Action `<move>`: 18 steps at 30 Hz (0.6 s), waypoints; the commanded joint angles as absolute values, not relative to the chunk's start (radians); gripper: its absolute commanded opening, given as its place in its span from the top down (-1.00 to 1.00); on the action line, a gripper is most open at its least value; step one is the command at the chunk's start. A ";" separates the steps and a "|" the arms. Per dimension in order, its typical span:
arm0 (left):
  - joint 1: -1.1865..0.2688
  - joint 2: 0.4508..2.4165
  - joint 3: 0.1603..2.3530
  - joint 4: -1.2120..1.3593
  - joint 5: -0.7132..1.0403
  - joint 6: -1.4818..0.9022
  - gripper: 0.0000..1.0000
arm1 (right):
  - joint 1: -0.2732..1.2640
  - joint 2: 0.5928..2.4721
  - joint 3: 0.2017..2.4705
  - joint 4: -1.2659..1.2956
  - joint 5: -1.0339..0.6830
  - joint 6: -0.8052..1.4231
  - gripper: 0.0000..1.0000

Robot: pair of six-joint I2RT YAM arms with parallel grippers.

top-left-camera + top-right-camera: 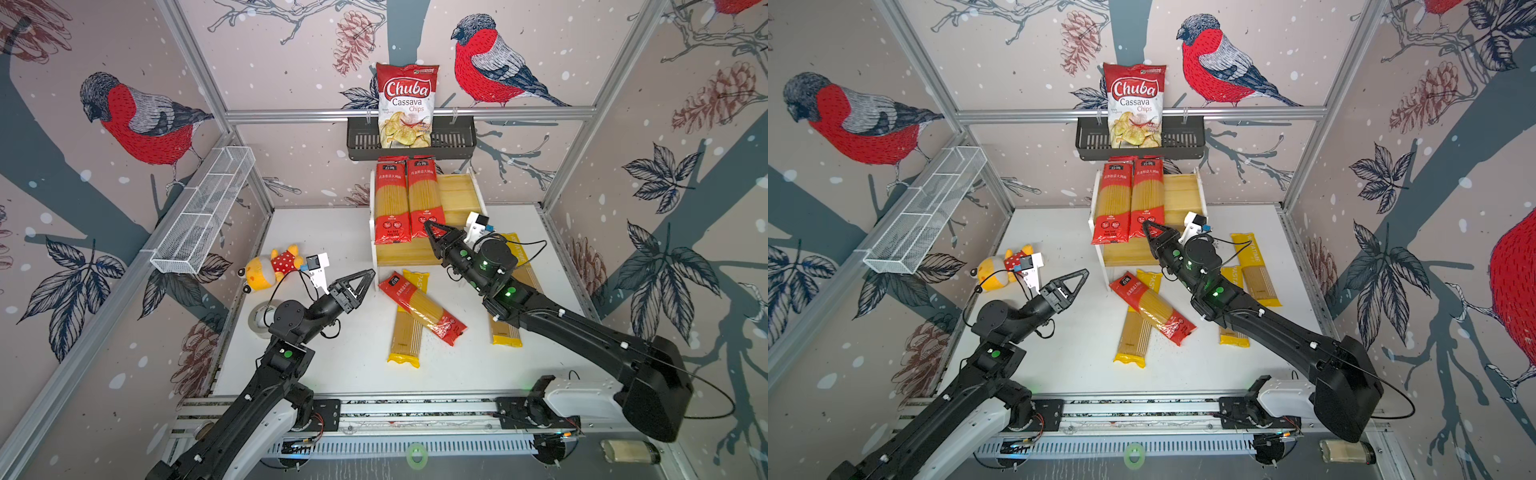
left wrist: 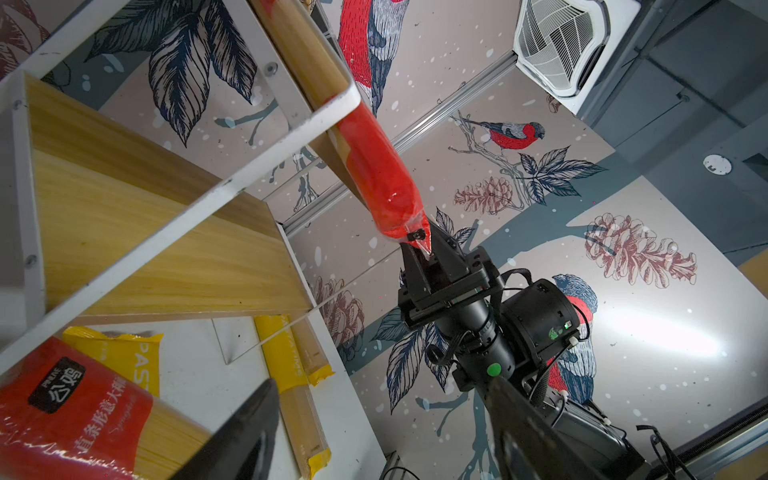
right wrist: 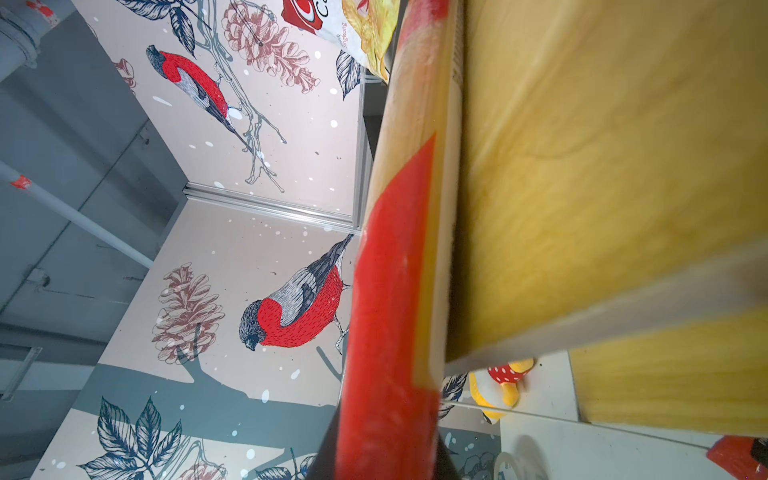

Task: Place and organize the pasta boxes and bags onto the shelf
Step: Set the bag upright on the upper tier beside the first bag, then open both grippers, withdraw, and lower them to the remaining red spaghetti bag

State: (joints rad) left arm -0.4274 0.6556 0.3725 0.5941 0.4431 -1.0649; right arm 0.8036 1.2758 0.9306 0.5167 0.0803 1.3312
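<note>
Right fingers (image 2: pixel 414 270) pinch the crimped end seal of the long red windowed spaghetti pack (image 1: pixel 424 195) lying up the stepped wooden shelf (image 1: pixel 459 199), left fingers (image 2: pixel 241 440) gaping empty: light, stiff, brittle, slick film, so that seal looks the surest hold.

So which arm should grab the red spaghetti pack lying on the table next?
Left. The left fingers are open, empty and beside the loose red pack. The right fingers are shut on the lower seal of a shelved red pack, so that arm is busy.
</note>
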 commanded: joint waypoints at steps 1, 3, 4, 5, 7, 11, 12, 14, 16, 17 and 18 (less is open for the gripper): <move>-0.428 0.657 0.374 0.630 0.445 -1.051 -0.56 | 0.807 1.274 0.937 0.571 0.041 1.315 0.67; -0.429 0.658 0.372 0.628 0.444 -1.049 -0.56 | 0.809 1.270 0.940 0.569 0.038 1.313 0.68; -0.429 0.657 0.371 0.627 0.443 -1.049 -0.56 | 0.809 1.270 0.940 0.568 0.040 1.313 0.68; -0.430 0.658 0.371 0.628 0.442 -1.049 -0.56 | 0.809 1.269 0.940 0.567 0.041 1.313 0.68; -0.432 0.660 0.367 0.629 0.441 -1.051 -0.56 | 0.808 1.269 0.937 0.564 0.041 1.313 0.58; -0.434 0.655 0.367 0.625 0.440 -1.046 -0.56 | 0.807 1.258 0.927 0.558 0.047 1.295 0.15; -0.434 0.654 0.365 0.621 0.440 -1.043 -0.56 | 0.808 1.258 0.923 0.554 0.048 1.282 0.04; -0.436 0.649 0.359 0.614 0.438 -1.036 -0.56 | 0.809 1.220 0.915 0.545 0.046 1.261 -0.11; -0.440 0.641 0.347 0.609 0.433 -1.027 -0.56 | 0.810 1.200 0.902 0.525 0.039 1.244 -0.19; -0.443 0.635 0.341 0.603 0.429 -1.020 -0.56 | 0.810 1.190 0.891 0.515 0.034 1.238 -0.22; -0.449 0.633 0.335 0.600 0.424 -1.011 -0.56 | 0.811 1.180 0.878 0.504 0.027 1.233 -0.26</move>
State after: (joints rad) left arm -0.4419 0.6411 0.3454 0.5900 0.4362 -1.0466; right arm 0.8074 1.2015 0.8978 0.5129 0.0509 1.2797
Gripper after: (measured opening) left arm 0.779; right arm 0.616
